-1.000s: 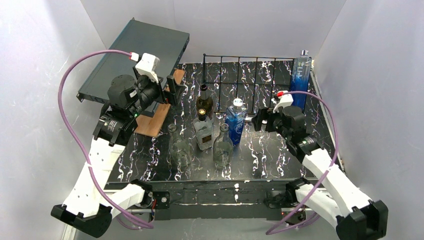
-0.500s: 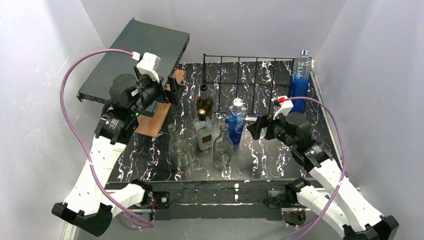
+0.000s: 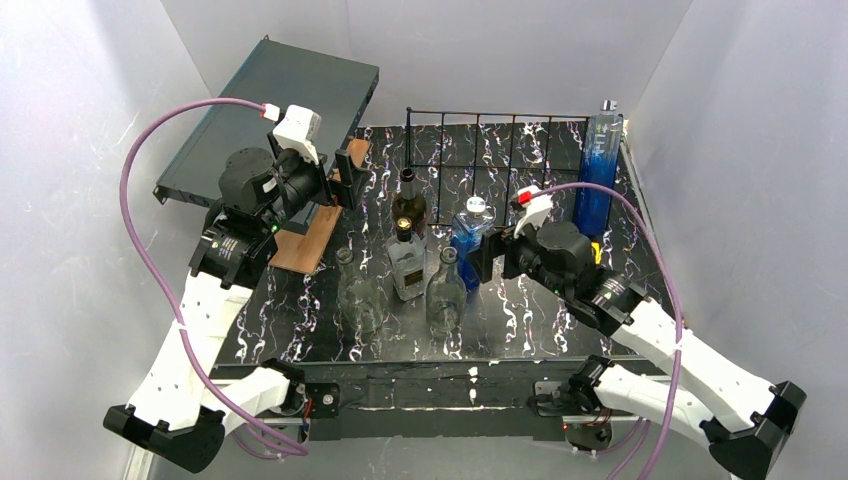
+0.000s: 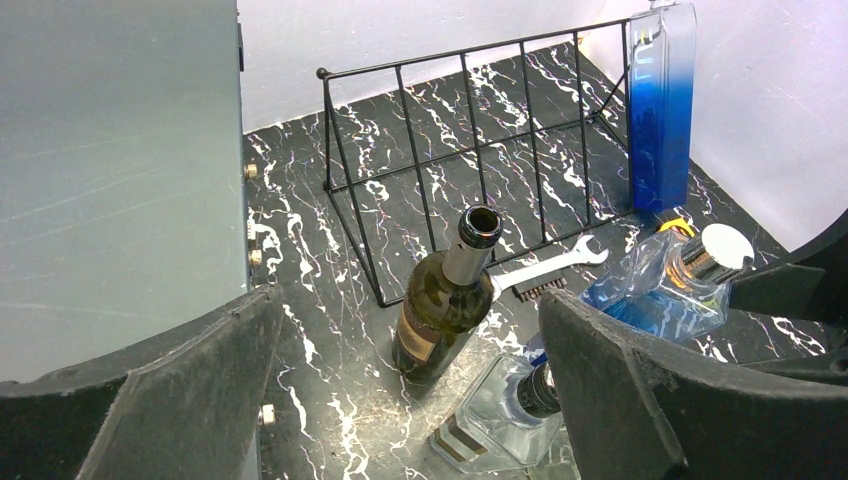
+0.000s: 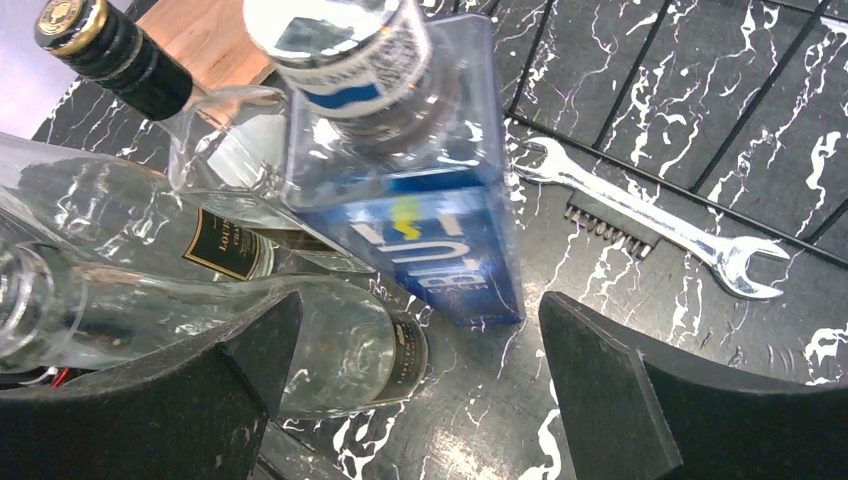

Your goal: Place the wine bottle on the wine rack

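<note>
The dark green wine bottle (image 3: 408,205) stands open-necked just in front of the black wire wine rack (image 3: 480,150) at the back of the table. In the left wrist view the bottle (image 4: 445,300) stands by the rack's (image 4: 470,150) near left corner. My left gripper (image 3: 345,178) is open and empty, left of the bottle and apart from it; it also shows in the left wrist view (image 4: 410,400). My right gripper (image 3: 487,255) is open and empty beside a square blue bottle (image 3: 468,242), which stands just ahead of the jaws in the right wrist view (image 5: 420,200).
A square clear bottle (image 3: 406,262) and two round clear bottles (image 3: 445,292) (image 3: 358,295) stand in front of the wine bottle. A tall blue bottle (image 3: 598,165) stands at the rack's right end. A wrench (image 5: 650,225) lies by the rack. A dark grey box (image 3: 270,110) and a wooden board (image 3: 308,240) sit at the left.
My right arm has swung left and forward, bringing its open gripper up beside the square blue bottle. The left arm has hardly moved. No bottle has shifted.
</note>
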Controlling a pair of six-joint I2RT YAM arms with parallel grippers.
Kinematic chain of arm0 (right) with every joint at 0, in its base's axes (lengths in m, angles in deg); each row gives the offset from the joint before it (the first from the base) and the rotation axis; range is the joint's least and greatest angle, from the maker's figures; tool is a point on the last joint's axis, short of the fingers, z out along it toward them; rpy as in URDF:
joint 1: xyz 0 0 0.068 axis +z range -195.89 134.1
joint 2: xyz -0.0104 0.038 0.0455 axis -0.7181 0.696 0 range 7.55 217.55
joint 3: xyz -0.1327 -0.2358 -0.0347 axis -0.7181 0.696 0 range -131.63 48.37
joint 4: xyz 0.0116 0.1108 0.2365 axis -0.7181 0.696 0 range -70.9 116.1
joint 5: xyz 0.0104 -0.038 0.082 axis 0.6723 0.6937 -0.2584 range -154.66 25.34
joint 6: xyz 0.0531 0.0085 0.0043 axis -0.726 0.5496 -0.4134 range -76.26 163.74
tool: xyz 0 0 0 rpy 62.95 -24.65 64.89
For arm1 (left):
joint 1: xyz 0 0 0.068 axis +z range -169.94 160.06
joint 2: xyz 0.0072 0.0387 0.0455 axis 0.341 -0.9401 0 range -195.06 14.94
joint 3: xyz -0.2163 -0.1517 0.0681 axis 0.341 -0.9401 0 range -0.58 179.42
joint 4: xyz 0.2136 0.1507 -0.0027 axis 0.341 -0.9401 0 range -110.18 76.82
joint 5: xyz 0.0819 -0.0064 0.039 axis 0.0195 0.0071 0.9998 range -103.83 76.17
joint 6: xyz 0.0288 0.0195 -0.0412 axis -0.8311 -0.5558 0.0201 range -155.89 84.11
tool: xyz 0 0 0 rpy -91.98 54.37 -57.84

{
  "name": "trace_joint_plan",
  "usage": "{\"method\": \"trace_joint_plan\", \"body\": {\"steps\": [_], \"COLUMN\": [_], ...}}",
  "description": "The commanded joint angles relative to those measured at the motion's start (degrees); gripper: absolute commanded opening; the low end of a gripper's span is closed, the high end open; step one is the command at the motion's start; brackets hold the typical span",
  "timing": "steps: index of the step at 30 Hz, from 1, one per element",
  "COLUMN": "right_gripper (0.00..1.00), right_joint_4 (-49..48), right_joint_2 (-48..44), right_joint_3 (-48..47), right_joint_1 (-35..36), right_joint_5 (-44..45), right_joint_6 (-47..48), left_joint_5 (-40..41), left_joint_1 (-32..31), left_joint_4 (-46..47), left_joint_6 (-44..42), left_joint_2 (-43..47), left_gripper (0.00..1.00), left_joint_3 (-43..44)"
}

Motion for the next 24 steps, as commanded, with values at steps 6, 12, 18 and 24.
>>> {"method": "trace_joint_plan", "body": {"steps": [6,12,18,24], "right_gripper": [0.98,0.98,0.98,0.98], "right_joint_4": [-2.16,-5.26,-10.89,-14.27], "right_joint_2": [4.06,4.99,6.08,8.43], "right_joint_3": [-5.22,-4.52,-2.04,-0.18], "right_joint_1": [6.30,6.40,6.70,6.93], "right_joint_5": [14.74,14.90,13.57,15.07], "right_joint_6": [2.48,3.03,2.56,3.71], "left_joint_5": [0.99,0.97,0.95,1.13], "left_joint_1": [-0.19,-0.19,-0.19,-0.19], "left_joint_4": [1.67,1.59,1.49,1.40], "left_joint_6": [-0.31,-0.40,-0.40,-0.42], "left_joint_2": [0.51,0.45,0.35,0.38], "left_gripper": [0.99,0.99,0.99,0.99], "left_joint_3": [-0.89,-0.77,-0.73,-0.68]}}
